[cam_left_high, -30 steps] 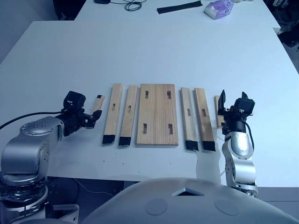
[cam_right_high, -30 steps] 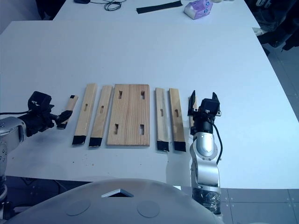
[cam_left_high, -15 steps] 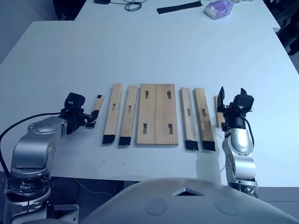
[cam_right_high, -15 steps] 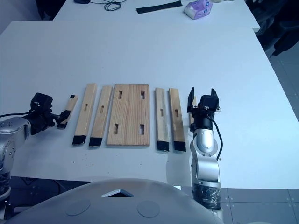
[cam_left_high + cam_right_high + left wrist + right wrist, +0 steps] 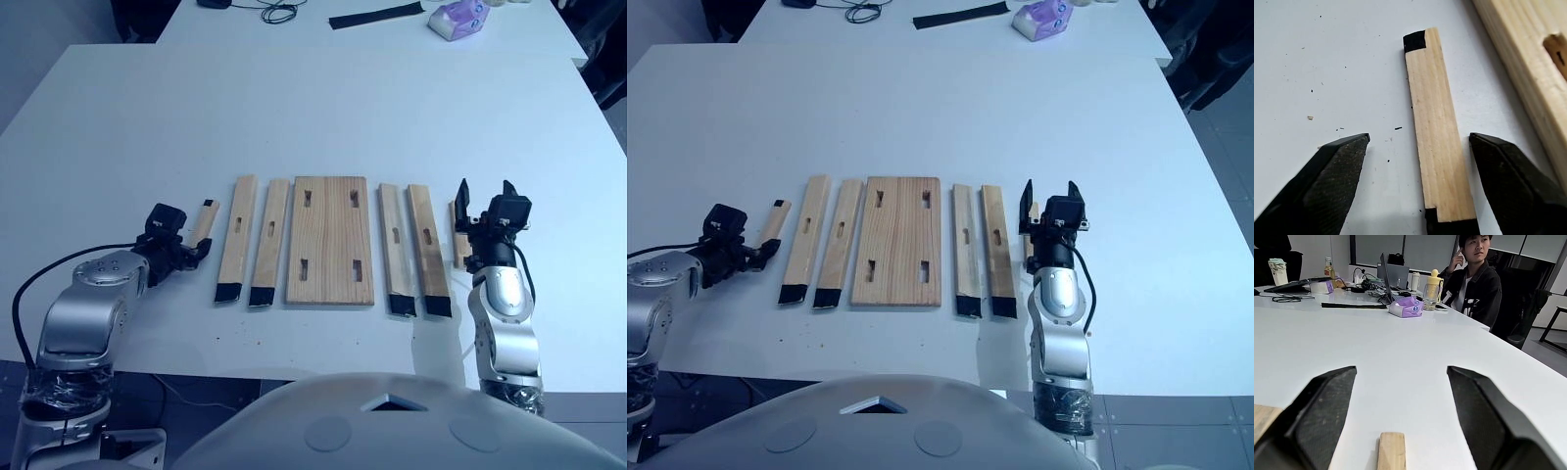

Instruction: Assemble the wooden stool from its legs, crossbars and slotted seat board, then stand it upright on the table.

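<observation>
Since a second ago the left gripper has slid in toward the near end of the left crossbar, and the right gripper has tipped slightly upward.

At the left of the eye views, the left gripper sits low over the white table. Its fingers are spread to either side of the left crossbar, which lies flat between them and untouched in the left wrist view. That straddle looks set for a pinch across the narrow width.

Next come the first slotted leg and the second slotted leg, side by side. The slotted seat board lies flat at the centre, followed by the third slotted leg and the fourth slotted leg. All four black-tipped ends point toward the lower edge of the frame.

The parts mirror each other about the board (probably so each arm has its own share within reach).

At the right, the right crossbar lies just beside the right gripper, which is raised with its fingers wide apart and holding nothing. Assembly has not yet begun.
</observation>
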Controlling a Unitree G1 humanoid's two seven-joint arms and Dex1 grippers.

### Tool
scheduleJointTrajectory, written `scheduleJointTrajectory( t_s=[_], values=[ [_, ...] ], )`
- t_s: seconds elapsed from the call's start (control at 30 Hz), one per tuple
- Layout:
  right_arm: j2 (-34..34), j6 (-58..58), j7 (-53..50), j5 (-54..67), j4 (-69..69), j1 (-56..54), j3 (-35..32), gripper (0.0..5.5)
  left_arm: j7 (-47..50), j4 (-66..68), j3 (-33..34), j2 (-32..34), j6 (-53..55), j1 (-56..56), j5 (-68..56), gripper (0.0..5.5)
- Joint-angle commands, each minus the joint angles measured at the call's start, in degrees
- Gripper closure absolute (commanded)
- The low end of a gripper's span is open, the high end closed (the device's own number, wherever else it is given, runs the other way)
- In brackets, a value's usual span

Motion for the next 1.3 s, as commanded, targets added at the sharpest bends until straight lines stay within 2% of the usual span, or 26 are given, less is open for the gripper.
scheduleJointTrajectory(
  t_s=[0.03, 0.17, 0.63, 0.83, 1.0, 1.13, 1.3],
  values=[
    [-0.2, 1.4, 0.5, 0.2, -0.7, 0.1, -0.1, 2.09, -1.0, 1.7, 0.1, -2.1, 5.3, 1.7, -2.4, 1.7],
    [-0.5, 2.0, 0.9, 0.4, -1.1, 0.3, -0.1, 2.09, -1.2, 3.3, -0.3, -1.6, 6.9, 3.4, -2.6, 2.03],
    [-0.8, 2.8, 1.6, 0.2, -1.1, -0.4, 0.1, 2.09, -2.8, 7.0, -3.3, 0.3, 3.1, 6.9, -2.0, 4.2],
    [-1.1, 2.7, 1.6, 0.3, -0.5, -1.2, -0.1, 2.09, -1.5, 9.7, -1.8, -0.6, 3.2, 4.7, -2.3, 4.2],
    [-2.2, 3.3, 2.2, 0.9, -1.2, -2.3, -1.5, 2.09, 1.7, 10.8, 2.9, -2.9, 2.6, -4.2, -2.9, 4.2],
    [-5.4, 4.9, 4.4, 3.9, -1.7, -4.2, -5.9, 2.09, 1.2, 9.0, 1.9, -1.6, -5.0, -11.7, -1.4, 4.2],
    [-12.5, 9.5, 13.6, 12.9, -4.3, -8.5, -10.7, 2.09, -5.1, 6.3, 2.4, -1.8, -10.9, -18.5, -5.8, 4.2]
  ],
)
